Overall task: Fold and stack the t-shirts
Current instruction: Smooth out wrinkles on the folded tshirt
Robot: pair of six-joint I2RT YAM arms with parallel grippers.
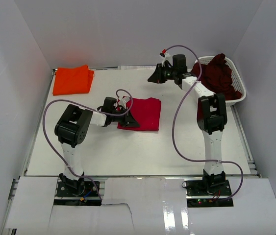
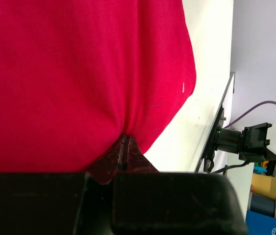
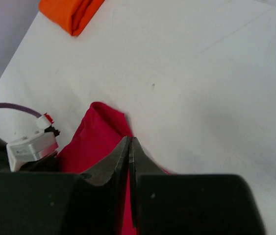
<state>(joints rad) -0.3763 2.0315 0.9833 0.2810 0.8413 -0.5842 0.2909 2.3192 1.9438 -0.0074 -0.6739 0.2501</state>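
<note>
Top external view: a folded crimson red cloth t-shirt lies mid-table on the white table, with bare surface on every side but the left, where the left gripper is; a folded vivid orange t-shirt sits at the far left corner, near the table's edge; a dark maroon t-shirt is heaped in the white plastic lattice basket at the far right edge, partly hidden by the right arm.

Left wrist view: the left gripper is pinched on the crimson t-shirt's puckered edge; the frame cuts the cloth off.

Right wrist view: the right gripper, fingers pressed together on nothing, hangs over bare table; its fingers hide part of the crimson t-shirt.
</note>
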